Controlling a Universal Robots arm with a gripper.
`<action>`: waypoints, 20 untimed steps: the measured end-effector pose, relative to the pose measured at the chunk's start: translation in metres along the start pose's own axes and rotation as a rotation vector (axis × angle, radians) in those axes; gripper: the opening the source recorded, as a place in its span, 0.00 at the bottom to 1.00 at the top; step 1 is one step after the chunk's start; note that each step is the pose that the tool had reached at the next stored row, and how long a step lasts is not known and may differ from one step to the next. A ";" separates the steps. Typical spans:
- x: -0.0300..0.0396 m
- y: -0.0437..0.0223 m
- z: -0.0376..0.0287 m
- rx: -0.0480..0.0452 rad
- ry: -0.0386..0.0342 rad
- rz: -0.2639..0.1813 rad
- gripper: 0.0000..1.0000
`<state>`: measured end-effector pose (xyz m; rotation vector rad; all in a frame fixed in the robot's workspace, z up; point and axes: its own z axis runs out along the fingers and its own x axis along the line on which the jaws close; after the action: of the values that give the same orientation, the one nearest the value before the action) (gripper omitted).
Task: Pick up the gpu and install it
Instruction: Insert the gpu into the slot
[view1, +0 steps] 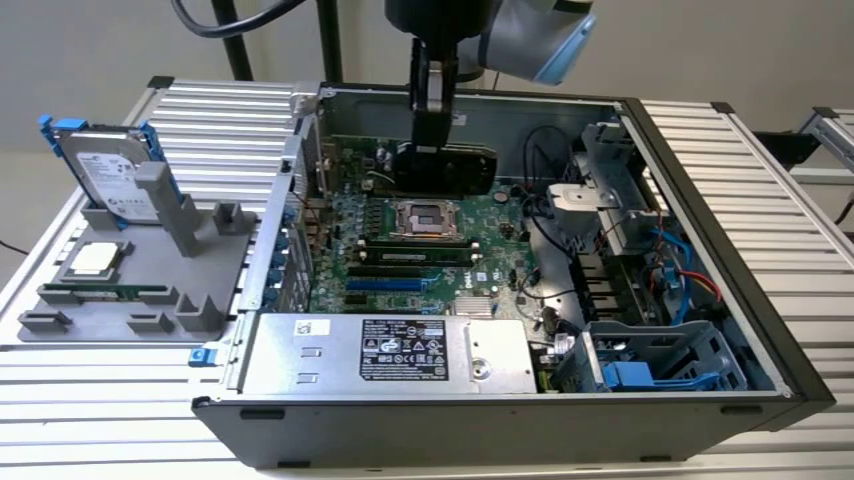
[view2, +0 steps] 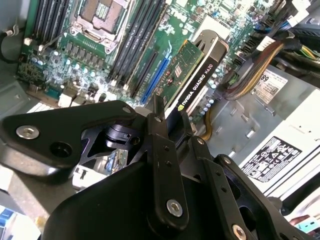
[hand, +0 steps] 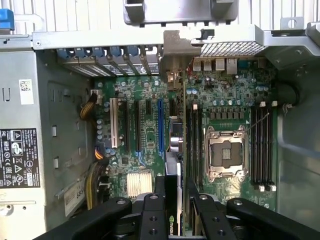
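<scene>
Gripper (view1: 430, 150) pinching the gpu (view2: 192, 80) over the motherboard (hand: 150, 130) inside the open case (view1: 694, 130), white lettering on the card's cooler, labelled power supply (view1: 387, 352) alongside.

Exterior view: I'm looking from high, well back, down at the open computer case (view1: 747, 330). Both wrist views ride close behind the gripper (hand: 172, 197), facing down into it. All three share the motherboard (view1: 400, 255) and its processor socket (hand: 225, 160).

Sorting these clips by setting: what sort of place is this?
Probably a robotics lab bench for computer assembly. An open computer case lies on a ribbed aluminium table, a grey fixture tray holds spare parts, and the tool grips the gpu over the motherboard.
</scene>
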<state>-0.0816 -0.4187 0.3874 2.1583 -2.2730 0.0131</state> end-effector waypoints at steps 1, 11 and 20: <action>0.0000 -0.0003 0.0005 -0.0001 0.0001 0.000 0.00; -0.0002 -0.0019 0.0056 0.0000 0.0005 0.000 0.00; -0.0003 -0.0021 0.0106 0.0001 0.0015 0.000 0.00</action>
<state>-0.0795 -0.4187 0.3768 2.1576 -2.2722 0.0148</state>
